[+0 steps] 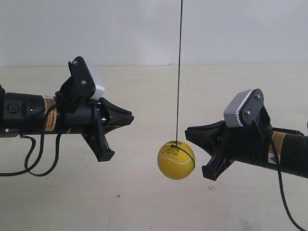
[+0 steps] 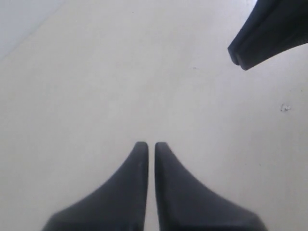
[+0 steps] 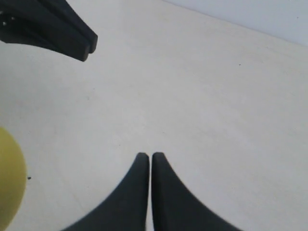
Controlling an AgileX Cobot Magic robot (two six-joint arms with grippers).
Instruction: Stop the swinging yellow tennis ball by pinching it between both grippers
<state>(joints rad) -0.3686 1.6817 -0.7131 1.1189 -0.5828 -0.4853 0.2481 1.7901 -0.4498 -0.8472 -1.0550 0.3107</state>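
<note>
The yellow tennis ball [image 1: 176, 160] hangs on a thin dark string [image 1: 179, 72] between the two black beak-like grippers, touching neither. The gripper of the arm at the exterior view's right [image 1: 187, 131] points at the string just above the ball, a small gap away. The gripper of the arm at the exterior view's left [image 1: 131, 117] is higher and farther off. In the right wrist view my right gripper [image 3: 150, 155] is shut and empty, with the ball [image 3: 9, 178] at the frame's edge and the other gripper [image 3: 90, 45] beyond. My left gripper [image 2: 151, 144] is shut and empty; the ball is out of that view.
A pale beige tabletop [image 1: 144, 202] lies below both arms, with a white wall [image 1: 120, 29] behind. Black cables [image 1: 33, 154] hang under the arm at the exterior view's left. The other gripper's tip [image 2: 239, 57] shows in the left wrist view.
</note>
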